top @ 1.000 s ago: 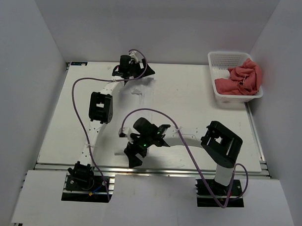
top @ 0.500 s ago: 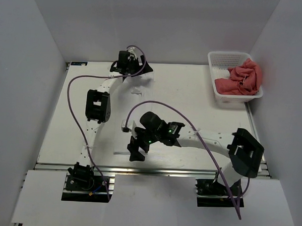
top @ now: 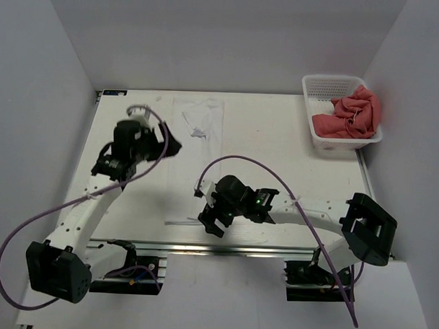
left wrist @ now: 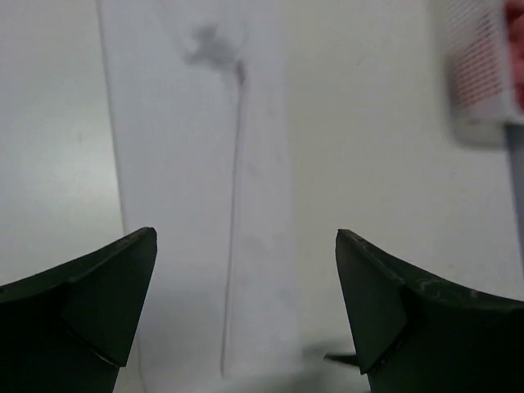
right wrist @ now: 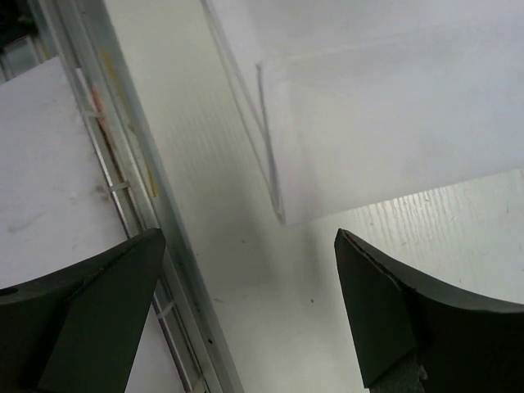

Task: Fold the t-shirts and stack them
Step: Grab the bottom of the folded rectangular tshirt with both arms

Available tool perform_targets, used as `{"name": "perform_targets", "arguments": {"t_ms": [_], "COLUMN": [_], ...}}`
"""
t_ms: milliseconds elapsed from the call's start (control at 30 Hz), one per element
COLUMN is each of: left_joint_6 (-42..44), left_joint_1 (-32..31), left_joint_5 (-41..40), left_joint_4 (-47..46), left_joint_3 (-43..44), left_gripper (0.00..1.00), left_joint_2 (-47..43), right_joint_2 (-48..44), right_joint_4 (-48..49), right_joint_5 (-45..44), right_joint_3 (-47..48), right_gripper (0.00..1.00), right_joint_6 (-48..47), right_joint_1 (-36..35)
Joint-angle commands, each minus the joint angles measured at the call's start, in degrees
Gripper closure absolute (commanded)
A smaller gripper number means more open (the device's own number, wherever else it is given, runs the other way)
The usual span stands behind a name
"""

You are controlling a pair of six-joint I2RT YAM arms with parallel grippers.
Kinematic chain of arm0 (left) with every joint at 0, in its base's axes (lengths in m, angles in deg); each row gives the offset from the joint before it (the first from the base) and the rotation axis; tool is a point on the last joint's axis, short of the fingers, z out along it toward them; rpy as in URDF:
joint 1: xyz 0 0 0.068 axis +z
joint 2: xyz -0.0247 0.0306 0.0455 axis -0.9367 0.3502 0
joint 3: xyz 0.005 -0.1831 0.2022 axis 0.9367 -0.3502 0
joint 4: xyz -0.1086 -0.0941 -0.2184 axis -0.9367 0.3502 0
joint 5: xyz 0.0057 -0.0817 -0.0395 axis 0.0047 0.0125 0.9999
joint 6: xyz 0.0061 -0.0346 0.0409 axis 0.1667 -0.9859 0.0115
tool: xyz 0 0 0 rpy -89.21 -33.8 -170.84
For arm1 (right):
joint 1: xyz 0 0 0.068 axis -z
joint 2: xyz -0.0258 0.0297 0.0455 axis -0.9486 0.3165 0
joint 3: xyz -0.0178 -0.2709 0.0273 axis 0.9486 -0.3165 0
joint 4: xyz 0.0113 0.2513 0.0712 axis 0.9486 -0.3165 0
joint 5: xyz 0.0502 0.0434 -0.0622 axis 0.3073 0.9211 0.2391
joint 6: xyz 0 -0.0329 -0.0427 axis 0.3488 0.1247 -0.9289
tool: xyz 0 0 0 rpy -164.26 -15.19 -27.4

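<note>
White walls are closing in a white table (top: 298, 182), and a white mesh basket (top: 330, 85) is sitting at its far right corner, serving as the landmark for everything else. A crumpled red t-shirt (top: 355, 115) is lying inside the basket, spilling over its right rim. Well to the left of the basket, a white t-shirt (top: 199, 117) is lying flat on the table, folded into a long narrow strip that is running from the far edge toward the near edge, with its neck end level with the basket.

The left gripper (top: 170, 143) is hovering farther from the basket than the strip, just beside the strip's left edge and pointing toward it. Its fingers are standing wide apart and holding nothing; its wrist camera is looking along the blurred strip with the basket at the upper right.

The right gripper (top: 209, 225) is hanging at the strip's near end, diagonally opposite the basket, close to the metal rail (right wrist: 123, 180) at the table's near edge. Its fingers are also spread apart, gripping nothing, with the strip's near corner showing between them.
</note>
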Motion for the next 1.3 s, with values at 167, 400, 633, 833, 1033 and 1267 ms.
{"name": "perform_targets", "arguments": {"t_ms": [167,400,633,833,1033,1267], "left_joint_6": [-10.7,-12.4,-12.4,-12.4,-12.4,-11.8], "left_joint_1": [-0.3,-0.8,-1.3,-1.8,-2.4,-2.4], "left_joint_5": [-0.3,2.9,2.9,4.7,4.7,8.2], "left_joint_4": [14.3,12.7,10.8,8.1,9.5,10.1], "left_joint_3": [-29.2,-37.6,-40.0,-41.9,-41.9,-41.2], "left_gripper": [0.03,0.30,0.53,0.67,1.00,1.00], "left_joint_2": [-10.4,-11.3,-9.4,-9.4,-10.5,-14.3], "right_joint_2": [2.4,5.2,6.6,8.7,7.0,1.4], "right_joint_4": [4.8,8.2,7.8,5.4,4.3,5.7], "right_joint_5": [-7.8,-8.6,-12.4,-11.8,-13.1,-12.5], "right_joint_3": [-1.8,-2.9,-2.9,-1.4,-3.1,-6.9], "right_gripper": [0.17,0.25,0.49,0.65,1.00,1.00], "right_joint_6": [11.0,16.5,17.3,17.3,18.8,20.1], "right_joint_1": [0.0,-0.1,0.1,0.2,0.1,0.0]}}
